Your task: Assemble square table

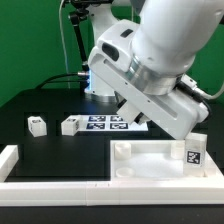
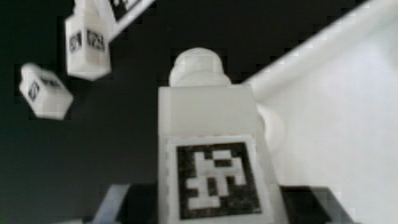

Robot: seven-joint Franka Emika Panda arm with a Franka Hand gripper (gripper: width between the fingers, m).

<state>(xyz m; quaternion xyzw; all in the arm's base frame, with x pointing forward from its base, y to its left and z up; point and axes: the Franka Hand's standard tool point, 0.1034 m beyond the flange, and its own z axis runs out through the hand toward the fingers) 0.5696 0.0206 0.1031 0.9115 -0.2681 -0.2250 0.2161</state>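
Note:
My gripper (image 2: 214,206) is shut on a white block leg (image 2: 210,115), its dark fingers (image 2: 128,204) pressing both sides near the black-white tag. In the exterior view that leg (image 1: 194,154) is near the middle, tilted with the hand and held well above the table. In the wrist view the panel (image 2: 338,80) shows as a pale surface beside the leg. Two more tagged legs (image 1: 37,125) (image 1: 70,125) lie on the black table at the exterior view's left, and the wrist view shows them (image 2: 45,88) (image 2: 86,45) too.
The marker board (image 1: 108,122) lies flat behind the panel, near the arm's base. A long white border rail (image 1: 60,188) runs along the front edge and another (image 1: 8,158) stands at the exterior view's left. The arm's big white body hides the middle of the scene.

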